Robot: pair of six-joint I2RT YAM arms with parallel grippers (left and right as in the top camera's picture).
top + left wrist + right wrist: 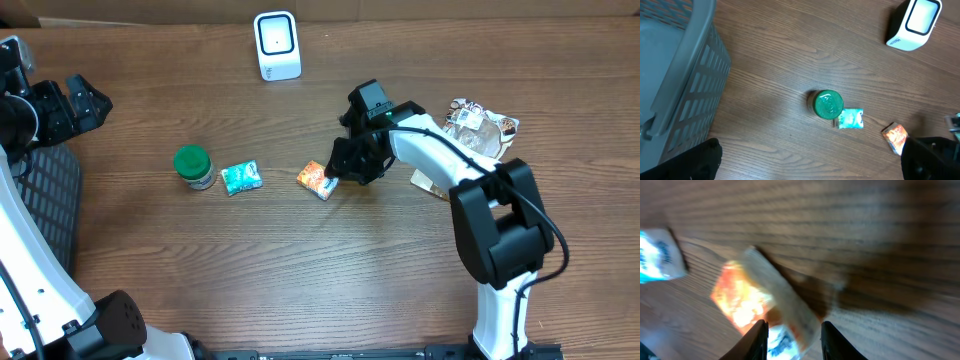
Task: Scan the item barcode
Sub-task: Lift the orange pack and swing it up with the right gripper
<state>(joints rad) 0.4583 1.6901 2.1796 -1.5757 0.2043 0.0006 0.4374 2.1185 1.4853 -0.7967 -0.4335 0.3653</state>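
Nearest us, the right gripper (792, 339) stands partly open, fingers (759, 341) straddling the white end of the orange packet (317, 179), which lies mid-scene on the table (300, 270); we cannot tell whether they press it. Just left sit a teal packet (241, 177) and green-lidded jar (192, 165). Far left, the left gripper (88, 100) gapes wide, empty. Farthest stands the white scanner (277, 45).
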